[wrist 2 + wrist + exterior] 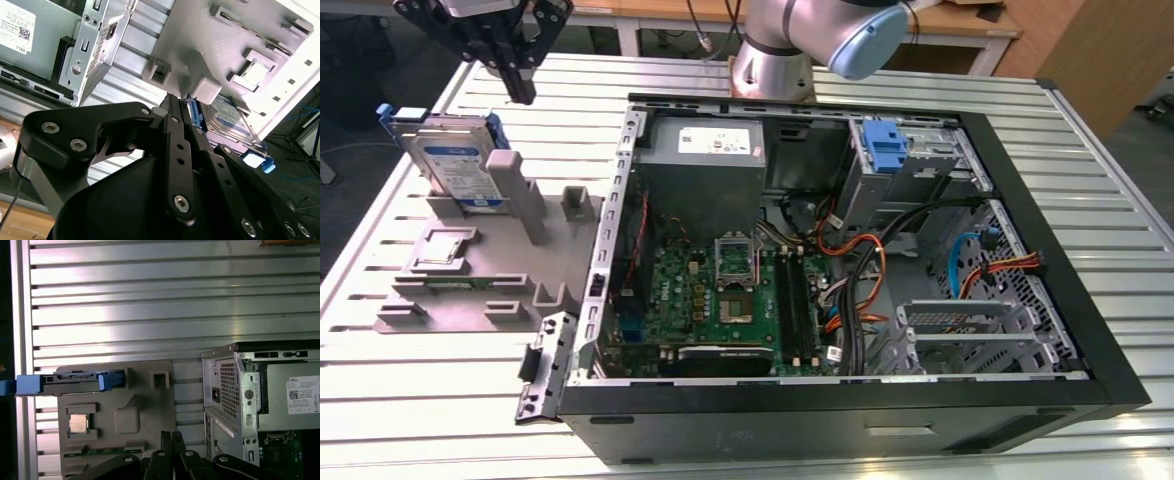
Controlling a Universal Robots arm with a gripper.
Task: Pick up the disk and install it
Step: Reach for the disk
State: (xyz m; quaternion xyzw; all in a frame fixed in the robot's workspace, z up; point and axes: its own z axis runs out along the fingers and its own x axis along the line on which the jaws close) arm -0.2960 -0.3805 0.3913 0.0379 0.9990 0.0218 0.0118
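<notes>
The disk (pixel 456 165) stands on edge in a slot of the grey holder (pixel 467 270) at the exterior view's left. It is a silver drive with a white-and-blue label in a blue carrier. My gripper (pixel 523 92) hangs above and just behind it, fingers pointing down, shut with nothing between them and clear of the disk. In the first wrist view the disk (pixel 75 382) is seen edge-on, well away from the closed gripper (pixel 171 436). In the second wrist view the disk (pixel 231 116) lies beyond the closed gripper (pixel 175 100).
An open computer case (pixel 854 405) lies on the slatted metal table (pixel 454 400). Inside are a grey power supply (pixel 704 150), a motherboard (pixel 720 290), loose cables (pixel 881 270) and a drive bay with a blue bracket (pixel 886 145). A processor chip (pixel 78 423) sits on the holder.
</notes>
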